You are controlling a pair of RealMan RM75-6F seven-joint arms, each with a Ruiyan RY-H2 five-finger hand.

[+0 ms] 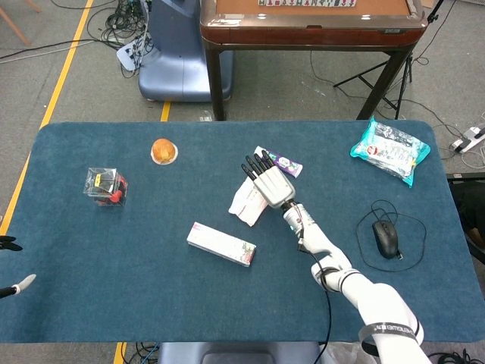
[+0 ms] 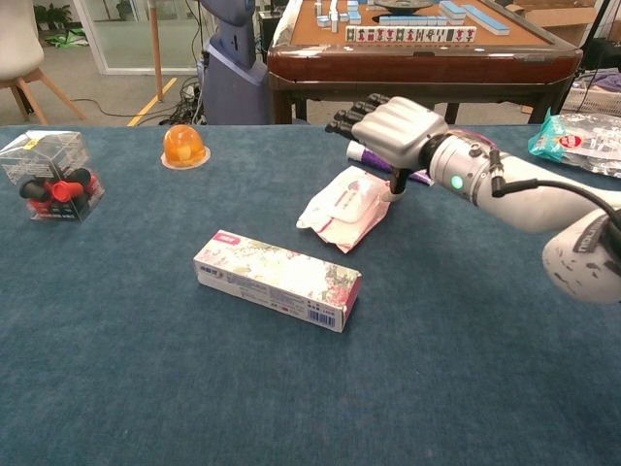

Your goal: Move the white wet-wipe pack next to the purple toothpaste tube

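Observation:
The white wet-wipe pack (image 1: 244, 202) (image 2: 339, 207) sits slightly tilted near the middle of the blue table. My right hand (image 1: 267, 182) (image 2: 396, 130) hovers over its right end. The thumb reaches down onto the pack's right edge while the fingers stretch out above it. The purple toothpaste tube (image 1: 282, 161) (image 2: 361, 154) lies just behind the hand, mostly hidden by it in the chest view. Only two fingertips of my left hand (image 1: 10, 265) show at the far left edge of the head view. They are apart, with nothing between them.
A long flowered box (image 1: 220, 244) (image 2: 277, 280) lies in front of the pack. An orange cup (image 1: 164, 151) and a clear box (image 1: 106, 185) stand to the left. A black mouse (image 1: 386, 238) and a teal bag (image 1: 390, 149) are to the right.

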